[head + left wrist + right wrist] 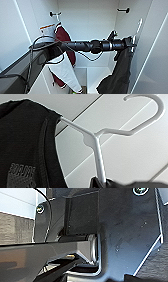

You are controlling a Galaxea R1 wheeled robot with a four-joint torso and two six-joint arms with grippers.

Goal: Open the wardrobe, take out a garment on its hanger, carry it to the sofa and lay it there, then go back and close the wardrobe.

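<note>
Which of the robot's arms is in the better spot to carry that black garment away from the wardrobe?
The left. Its claw reaches across inside the wardrobe and seems clamped on the white hanger, with the black garment hanging from it. The right arm's camera shows nothing of the clothes.

1. The wardrobe (87,30) stands open straight ahead, and the left arm (82,46) reaches across it from left to right.
2. The left gripper (132,45) sits at the right side of the inside, right against the hanger (138,27).
3. The garment (120,72) hangs down from that hanger, below the gripper, close to the right wall.
4. A second garment (62,62) hangs on the left side, behind the arm (from a peg (52,13) on the left wall).
5. Another peg (124,10) sits up high on the right, above the gripper.
6. In the left wrist view, the hanger's hook (150,109) pokes up beside the garment's shoulder.
</note>
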